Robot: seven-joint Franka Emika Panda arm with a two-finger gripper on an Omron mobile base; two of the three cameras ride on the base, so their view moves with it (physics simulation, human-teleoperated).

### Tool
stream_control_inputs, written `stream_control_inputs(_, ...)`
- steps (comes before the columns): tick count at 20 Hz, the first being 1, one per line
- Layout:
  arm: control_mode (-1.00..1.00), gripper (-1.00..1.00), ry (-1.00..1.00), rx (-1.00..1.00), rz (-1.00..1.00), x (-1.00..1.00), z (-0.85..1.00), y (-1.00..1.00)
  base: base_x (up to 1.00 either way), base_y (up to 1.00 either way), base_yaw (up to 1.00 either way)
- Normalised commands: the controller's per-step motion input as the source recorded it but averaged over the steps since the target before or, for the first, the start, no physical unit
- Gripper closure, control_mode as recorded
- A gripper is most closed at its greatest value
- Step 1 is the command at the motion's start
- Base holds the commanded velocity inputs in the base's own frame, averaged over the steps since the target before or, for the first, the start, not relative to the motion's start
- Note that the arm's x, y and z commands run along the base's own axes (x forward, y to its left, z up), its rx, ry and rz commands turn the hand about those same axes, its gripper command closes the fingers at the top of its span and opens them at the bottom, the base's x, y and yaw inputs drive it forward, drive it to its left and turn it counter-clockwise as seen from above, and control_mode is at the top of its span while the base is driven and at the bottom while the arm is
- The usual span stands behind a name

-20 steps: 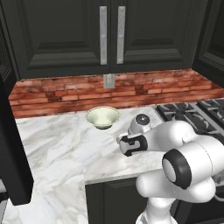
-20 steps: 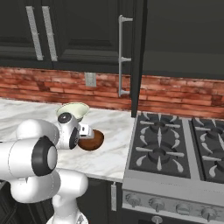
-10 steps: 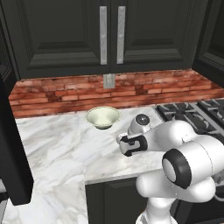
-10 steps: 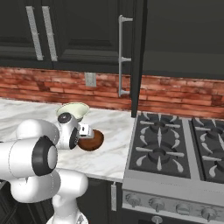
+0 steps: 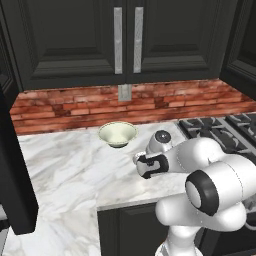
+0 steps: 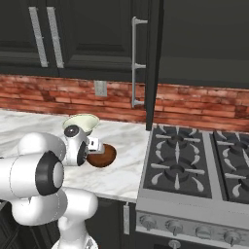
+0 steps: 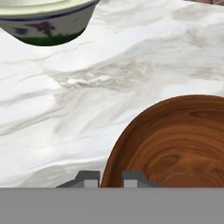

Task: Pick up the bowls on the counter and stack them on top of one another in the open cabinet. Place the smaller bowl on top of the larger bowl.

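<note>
Gripper [image 7: 111,177] clamped on the brown bowl's [image 7: 175,144] rim; cream bowl [image 7: 46,22] just beyond it on the counter [image 7: 109,74]. Nothing in cabinet yet, I judge; both placements left.

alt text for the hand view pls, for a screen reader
The hand pinches the rim of the brown wooden bowl, one fingertip inside and one outside. The bowl sits on the white marble counter, with the cream bowl beyond it, apart.

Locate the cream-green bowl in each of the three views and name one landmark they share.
Left base view: larger bowl centre, near the brick wall.
Right base view: left of centre, behind the arm.
Hand view: top left corner, cut by the edge.
Shared landmark: the marble counter under it.
</note>
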Motion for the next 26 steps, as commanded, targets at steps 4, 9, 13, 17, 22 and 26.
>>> stream_control_inputs(4,-1.0,1.0,-0.02,0.0,0.0,0.0,0.04,0.0,0.0,0.0,0.0)
stream_control_inputs(9,-1.0,1.0,-0.1,0.0,0.02,0.0,0.33,0.0,0.0,0.0,0.0)
stream_control_inputs(13,-1.0,1.0,-0.13,-0.01,0.06,-0.02,0.46,0.02,0.0,0.0,0.0)
stream_control_inputs(17,-1.0,1.0,-0.15,-0.04,0.07,-0.05,0.51,0.02,0.0,0.0,0.0)
stream_control_inputs(22,-1.0,1.0,-0.17,-0.07,0.09,-0.14,0.44,0.03,0.0,0.0,0.0)
stream_control_inputs(26,-1.0,1.0,-0.15,-0.09,0.14,-0.2,0.41,0.08,0.0,0.0,0.0)
